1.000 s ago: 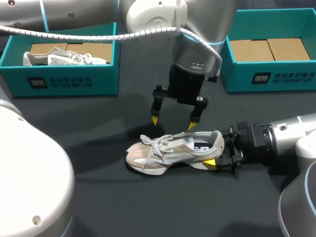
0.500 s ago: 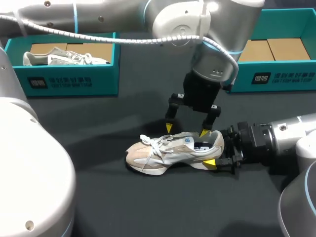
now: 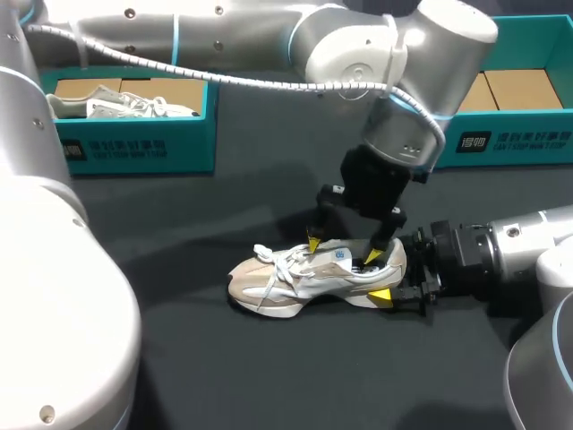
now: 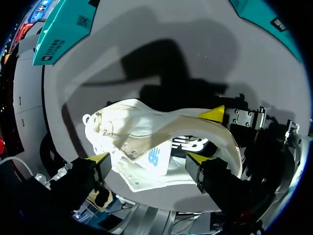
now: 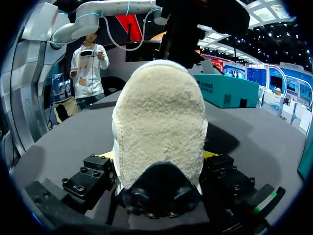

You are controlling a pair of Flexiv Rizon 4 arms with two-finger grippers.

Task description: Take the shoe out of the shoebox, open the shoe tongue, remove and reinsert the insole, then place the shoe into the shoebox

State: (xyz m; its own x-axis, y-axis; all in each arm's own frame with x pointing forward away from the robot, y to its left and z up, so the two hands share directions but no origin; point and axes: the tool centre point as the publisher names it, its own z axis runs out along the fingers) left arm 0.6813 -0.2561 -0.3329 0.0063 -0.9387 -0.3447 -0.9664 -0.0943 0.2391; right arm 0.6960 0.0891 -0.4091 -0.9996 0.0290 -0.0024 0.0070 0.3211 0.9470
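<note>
A beige and white sneaker [image 3: 304,276] lies on its sole on the dark table, toe to the left. My right gripper [image 3: 394,279] is shut on its heel; in the right wrist view the fuzzy heel [image 5: 159,117] fills the space between the fingers of that gripper [image 5: 157,164]. My left gripper [image 3: 343,250] hangs open just over the shoe's mouth, one yellow tip by the tongue, the other at the collar. In the left wrist view the tongue and printed insole [image 4: 188,145] lie between the spread fingers of this gripper [image 4: 146,159], and whether they touch is unclear.
A teal shoebox [image 3: 134,148] at the back left holds another white shoe [image 3: 116,103]. A second teal shoebox [image 3: 501,139] at the back right shows only its cardboard floor. Bare table lies in front of the sneaker.
My left gripper has travelled right and down, from above and behind the sneaker to its opening. The right gripper and the shoe have stayed put.
</note>
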